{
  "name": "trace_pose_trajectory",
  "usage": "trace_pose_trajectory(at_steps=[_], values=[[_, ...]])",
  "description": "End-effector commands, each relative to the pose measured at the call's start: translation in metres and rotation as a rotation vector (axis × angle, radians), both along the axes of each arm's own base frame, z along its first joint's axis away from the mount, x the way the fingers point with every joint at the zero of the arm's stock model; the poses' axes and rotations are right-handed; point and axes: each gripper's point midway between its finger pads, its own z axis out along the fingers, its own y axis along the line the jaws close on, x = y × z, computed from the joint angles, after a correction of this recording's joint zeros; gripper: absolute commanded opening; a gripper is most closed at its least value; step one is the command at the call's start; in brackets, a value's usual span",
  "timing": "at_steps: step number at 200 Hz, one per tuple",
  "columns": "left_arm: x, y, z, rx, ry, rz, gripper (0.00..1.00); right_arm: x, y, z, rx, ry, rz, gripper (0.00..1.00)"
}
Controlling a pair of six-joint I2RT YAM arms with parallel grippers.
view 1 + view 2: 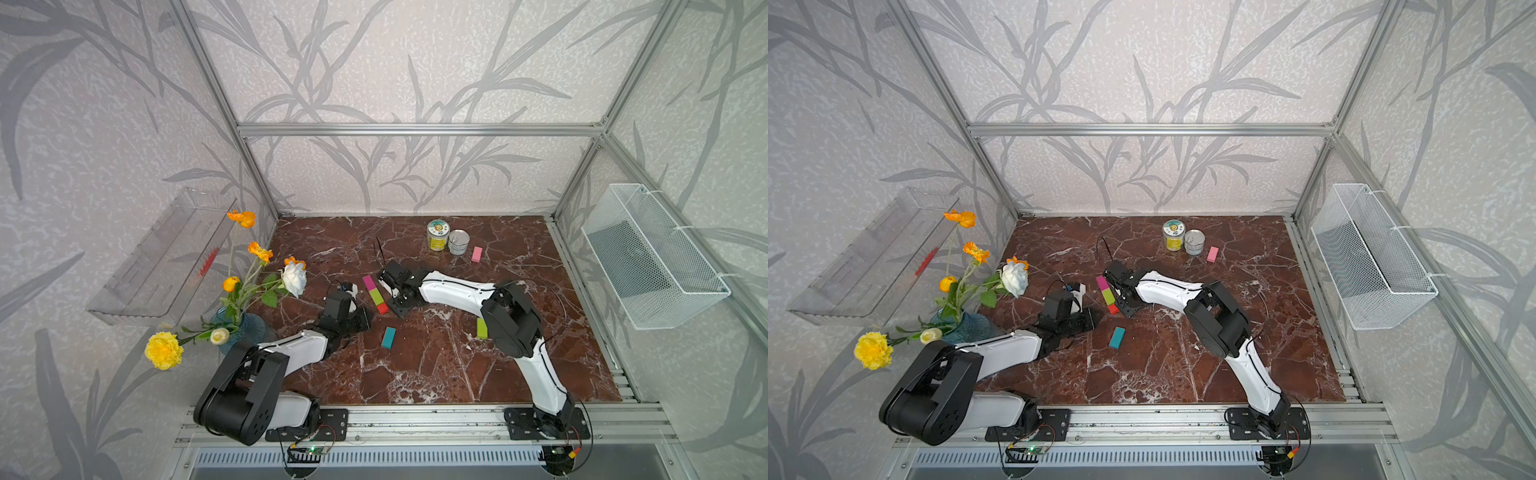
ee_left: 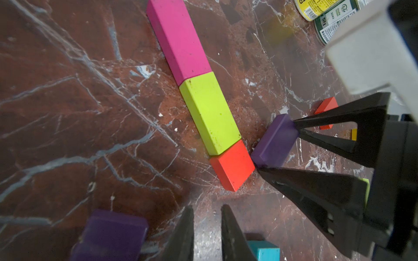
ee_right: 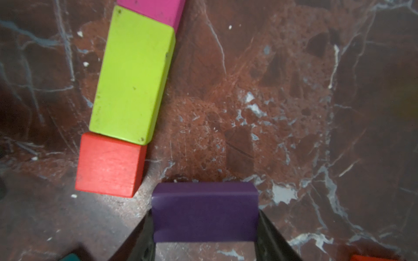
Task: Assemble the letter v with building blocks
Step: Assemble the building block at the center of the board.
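At the red block [image 2: 233, 166] ending the magenta, lime and red row [image 2: 209, 113], the right gripper [image 3: 204, 212] is clamping a purple block [image 2: 274, 141] just beside it. The left gripper [image 2: 208, 217] is hovering nearby, jaws slightly apart, gripping nothing.

Right arm [image 1: 457, 291] reaches in low over the table [image 1: 436, 365], elbow up; its end effector [image 3: 204, 213] is clamped on a purple block [image 3: 203, 198], one finger each side; left arm [image 1: 291, 349] is folded at the elbow; its end effector [image 2: 207, 210] points down, fingers barely apart, nothing between them
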Motion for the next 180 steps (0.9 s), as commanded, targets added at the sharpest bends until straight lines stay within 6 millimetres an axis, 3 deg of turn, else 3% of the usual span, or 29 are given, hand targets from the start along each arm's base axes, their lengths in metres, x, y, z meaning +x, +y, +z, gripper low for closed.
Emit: trace_pose_trajectory(at_steps=[1,180], values=[[0.009,-0.006,0.009,-0.020,-0.026,-0.009,0.22,0.005,-0.006,-0.003,-0.018,0.008,-0.039,0.41],[0.006,-0.005,-0.001,-0.021,-0.004,-0.005,0.22,0.008,0.005,-0.008,0.003,0.047,-0.060,0.54]])
